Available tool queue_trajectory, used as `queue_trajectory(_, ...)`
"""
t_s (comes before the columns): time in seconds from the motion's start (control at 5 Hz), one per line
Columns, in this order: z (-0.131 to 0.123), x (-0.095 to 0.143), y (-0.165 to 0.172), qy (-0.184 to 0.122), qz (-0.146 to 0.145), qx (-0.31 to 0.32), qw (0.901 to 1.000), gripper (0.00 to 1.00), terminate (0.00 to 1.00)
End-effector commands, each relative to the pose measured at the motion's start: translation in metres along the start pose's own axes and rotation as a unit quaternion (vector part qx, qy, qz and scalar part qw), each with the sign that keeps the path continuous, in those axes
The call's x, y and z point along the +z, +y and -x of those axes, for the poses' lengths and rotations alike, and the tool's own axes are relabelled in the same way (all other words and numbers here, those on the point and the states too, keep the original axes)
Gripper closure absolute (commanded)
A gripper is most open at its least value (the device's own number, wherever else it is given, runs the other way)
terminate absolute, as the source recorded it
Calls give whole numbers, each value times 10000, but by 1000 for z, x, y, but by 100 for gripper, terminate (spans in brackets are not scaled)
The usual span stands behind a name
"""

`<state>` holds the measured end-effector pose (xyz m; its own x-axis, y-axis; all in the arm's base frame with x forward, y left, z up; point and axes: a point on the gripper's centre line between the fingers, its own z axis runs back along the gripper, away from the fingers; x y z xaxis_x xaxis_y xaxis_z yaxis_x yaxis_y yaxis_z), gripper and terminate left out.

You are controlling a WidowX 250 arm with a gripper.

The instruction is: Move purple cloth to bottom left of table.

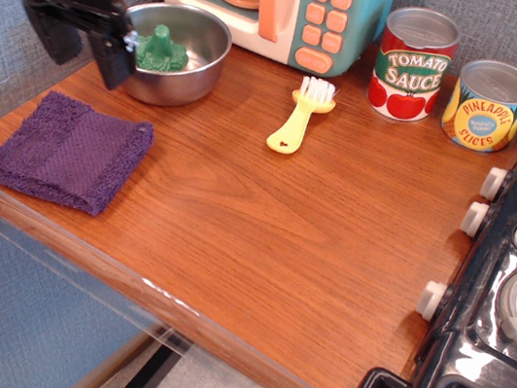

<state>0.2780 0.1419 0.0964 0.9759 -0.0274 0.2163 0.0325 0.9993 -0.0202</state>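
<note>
The purple cloth point(68, 151) lies flat at the front left corner of the reddish-brown wood table point(283, 227), its woven band running across it. My gripper point(89, 54) is black and hangs in the air above and behind the cloth, in front of the steel bowl's left rim. Its fingers point(115, 58) are spread apart and hold nothing. It does not touch the cloth.
A steel bowl point(167, 54) with a green toy vegetable point(159, 48) stands behind the cloth. A toy microwave point(274, 4) is at the back. A yellow brush point(300, 117), a tomato sauce can point(413, 64) and a pineapple can point(489, 105) stand further right. A black stove point(508, 293) fills the right edge.
</note>
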Motion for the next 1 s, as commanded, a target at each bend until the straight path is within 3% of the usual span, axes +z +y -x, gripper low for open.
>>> queue_trajectory(0.0, 0, 12, -47, 28, -337, 164, 9993, 0, 0)
queue_trajectory(0.2, -3, 9, -68, 25, -345, 230, 9991, 0, 0)
queue_trajectory(0.6, -3, 9, -68, 25, -345, 230, 9991, 0, 0)
queue_trajectory(0.8, -3, 9, -68, 25, -345, 230, 9991, 0, 100)
